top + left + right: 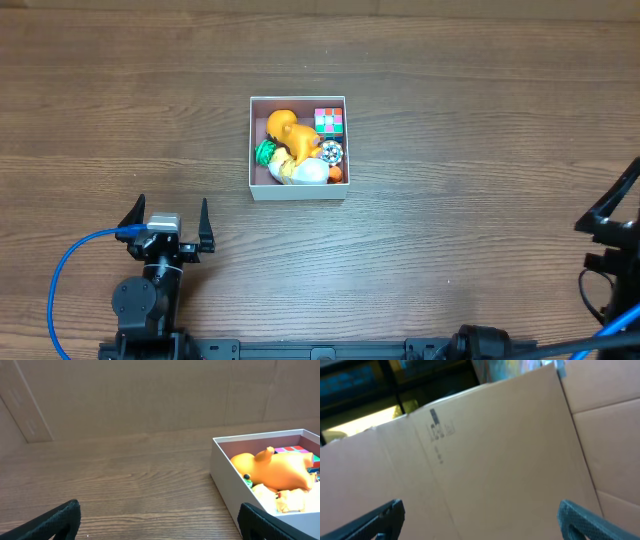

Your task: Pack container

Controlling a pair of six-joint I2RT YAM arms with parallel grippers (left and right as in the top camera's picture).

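Low in both bottom corners of the left wrist view: black fingers (52,522) of the left gripper (171,205), spread wide apart, pinching nothing. Under them, brown wooden table (450,220). Ahead and to the right of that gripper, well apart from it: the square shallow white container (298,192) with the pinkish floor, flat on the table near the middle. Inside, small toys close together: a big orange toy animal (285,130) on top, a cube with coloured squares (329,121) in the far right corner, a green toy (264,152) by the left wall, a white lump (310,171) near the front wall, a little round spotted ball (331,152) by the right wall. Beside the left arm, a blue cable (65,270) in a loop. Far off at the right edge of the overhead view, the right gripper (480,527), also spread wide and holding nothing, pointed at a plain brown cardboard wall (495,460).
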